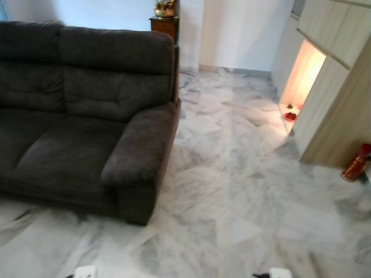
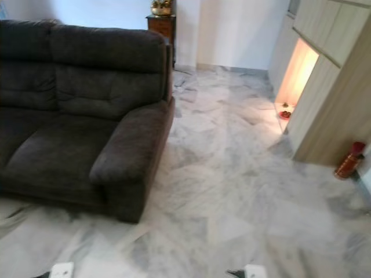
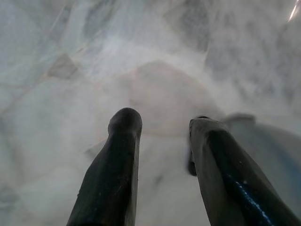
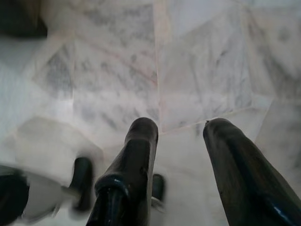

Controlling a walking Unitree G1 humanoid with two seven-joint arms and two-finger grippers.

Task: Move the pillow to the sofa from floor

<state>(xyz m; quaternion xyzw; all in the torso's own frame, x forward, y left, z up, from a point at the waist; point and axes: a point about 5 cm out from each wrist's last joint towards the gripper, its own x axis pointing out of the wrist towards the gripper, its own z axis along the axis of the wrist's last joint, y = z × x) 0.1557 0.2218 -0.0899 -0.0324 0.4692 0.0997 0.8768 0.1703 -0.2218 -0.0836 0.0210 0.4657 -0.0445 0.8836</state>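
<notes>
Both arms are moving over marble floor, left gripper and right gripper fingers apart and empty, presumably because the robot is searching; dark sofa ahead-left, pillow not located in these blurry views.

Left gripper: two long black fingers, rounded at the tips, glossy, thickening toward the base; the one finger is showing a faint blue sheen and small pale specks along its edge. Right gripper: same build, two black fingers with blunt rounded tips, smooth and shiny, one widening into a ringed collar near its base. Beneath it, blurred, white body parts with dark rounded pieces are showing. In the head views, two small white blocks with black edges are peeking up at the lower border, one on each side.
</notes>
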